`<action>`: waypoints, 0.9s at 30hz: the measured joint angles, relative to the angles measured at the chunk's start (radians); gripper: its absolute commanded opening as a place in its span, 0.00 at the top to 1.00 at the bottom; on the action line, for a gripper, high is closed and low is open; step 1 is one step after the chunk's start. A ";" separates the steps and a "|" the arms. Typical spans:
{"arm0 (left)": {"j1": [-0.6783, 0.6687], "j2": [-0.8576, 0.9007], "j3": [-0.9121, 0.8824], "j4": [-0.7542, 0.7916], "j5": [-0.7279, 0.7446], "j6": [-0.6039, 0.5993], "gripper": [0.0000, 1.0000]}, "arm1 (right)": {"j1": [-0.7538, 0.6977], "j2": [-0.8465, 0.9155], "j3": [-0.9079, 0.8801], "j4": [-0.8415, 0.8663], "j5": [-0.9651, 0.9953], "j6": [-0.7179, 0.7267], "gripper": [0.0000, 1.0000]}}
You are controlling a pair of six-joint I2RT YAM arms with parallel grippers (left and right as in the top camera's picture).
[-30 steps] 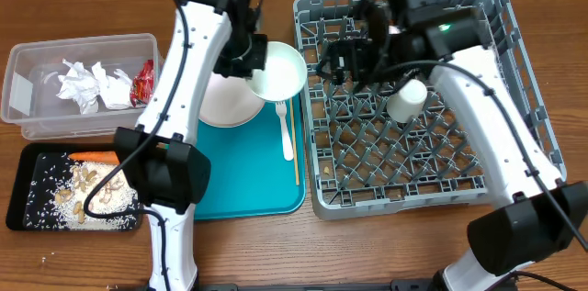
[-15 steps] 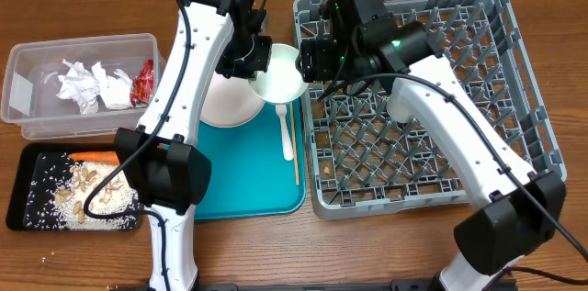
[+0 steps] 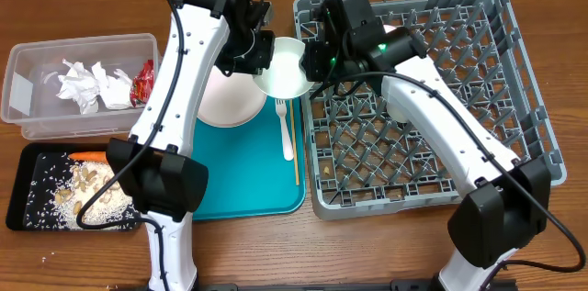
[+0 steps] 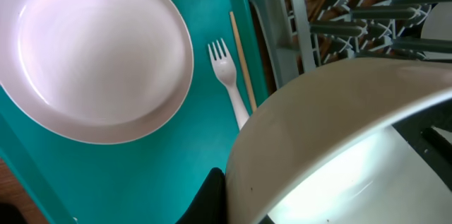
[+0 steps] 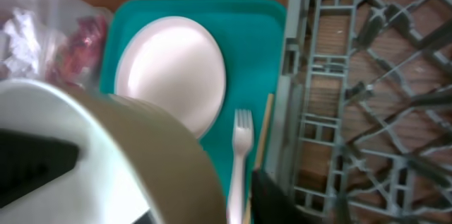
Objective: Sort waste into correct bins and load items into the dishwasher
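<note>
Bowl state: round white bowl (image 3: 285, 71) is held up over the top right corner of the teal serving tray (image 3: 248, 181), right against the left edge of the square grey plastic dish rack (image 3: 514, 98). Left gripper (image 3: 260, 55) is clamped on the bowl's left rim. Right gripper (image 3: 315, 60) is at the opposite, rack-side rim. Its fingers are still slightly apart and closing.

On the teal tray:
- round pale pink-white plate (image 3: 225, 103)
- white plastic fork (image 3: 285, 130)
- thin wooden stick (image 3: 295, 144), just beside the fork

Clear plastic rectangular tub (image 3: 28, 98) holds crumpled white paper napkin balls (image 3: 92, 84) and a red shiny wrapper (image 3: 144, 83). Shallow black rectangular tray (image 3: 23, 199) holds white rice grains (image 3: 101, 204) and an orange carrot (image 3: 92, 156).
</note>
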State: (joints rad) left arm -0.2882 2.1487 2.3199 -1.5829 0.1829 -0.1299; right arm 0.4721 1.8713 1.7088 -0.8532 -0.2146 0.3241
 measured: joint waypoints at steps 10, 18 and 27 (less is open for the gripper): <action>0.000 -0.002 0.009 0.004 0.020 0.003 0.83 | 0.008 0.007 -0.008 0.009 0.020 -0.011 0.96; 0.000 -0.002 0.009 0.005 0.023 0.004 0.57 | 0.008 0.007 -0.008 0.021 0.040 -0.011 0.96; 0.074 -0.002 0.167 -0.001 0.090 0.010 0.27 | 0.005 0.007 -0.008 0.038 0.184 -0.011 0.96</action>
State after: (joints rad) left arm -0.2146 2.1464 2.4866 -1.5837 0.2729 -0.1196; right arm 0.4774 1.8782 1.7008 -0.8154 -0.0303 0.3134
